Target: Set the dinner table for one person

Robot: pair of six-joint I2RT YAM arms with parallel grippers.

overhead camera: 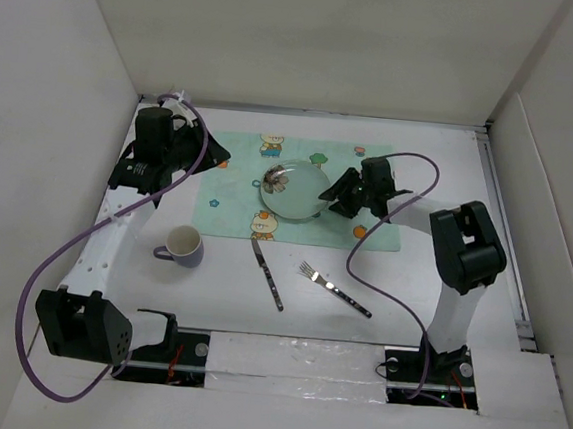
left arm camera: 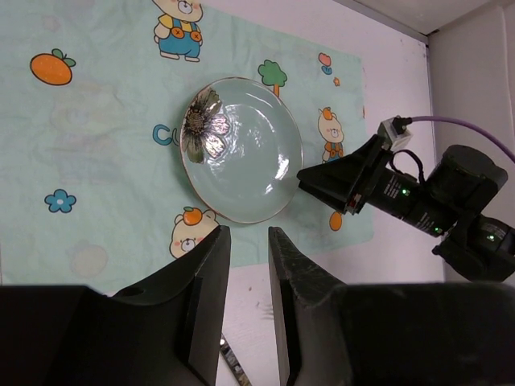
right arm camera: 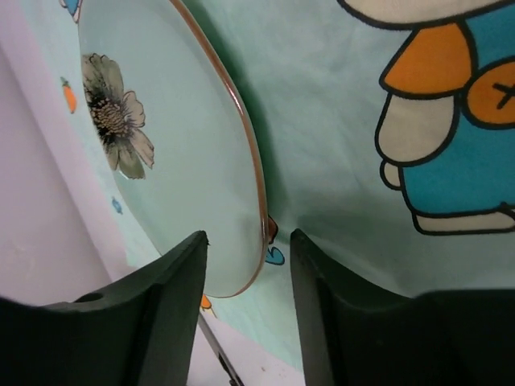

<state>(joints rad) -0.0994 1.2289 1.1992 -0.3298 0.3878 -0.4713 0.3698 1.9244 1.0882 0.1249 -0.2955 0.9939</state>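
Observation:
The white dinner table (overhead camera: 416,286) carries a mint-green cartoon placemat (overhead camera: 232,205) with a pale glass plate (overhead camera: 294,190) with a flower print on it. My right gripper (overhead camera: 336,197) is open at the plate's right edge. In the right wrist view the plate's rim (right arm camera: 259,201) lies between its spread fingers (right arm camera: 181,273), touching neither. My left gripper (overhead camera: 216,154) is open and empty, raised over the mat's far left corner. Its view shows the plate (left arm camera: 241,153) and the right gripper (left arm camera: 310,178) beside it. A knife (overhead camera: 267,273), a fork (overhead camera: 335,289) and a lilac mug (overhead camera: 183,246) lie on the table in front of the mat.
White walls close in the table at the left, back and right. Purple cables loop from both arms over the table. The knife's handle also shows in the left wrist view (left arm camera: 232,363) and its tip in the right wrist view (right arm camera: 213,350).

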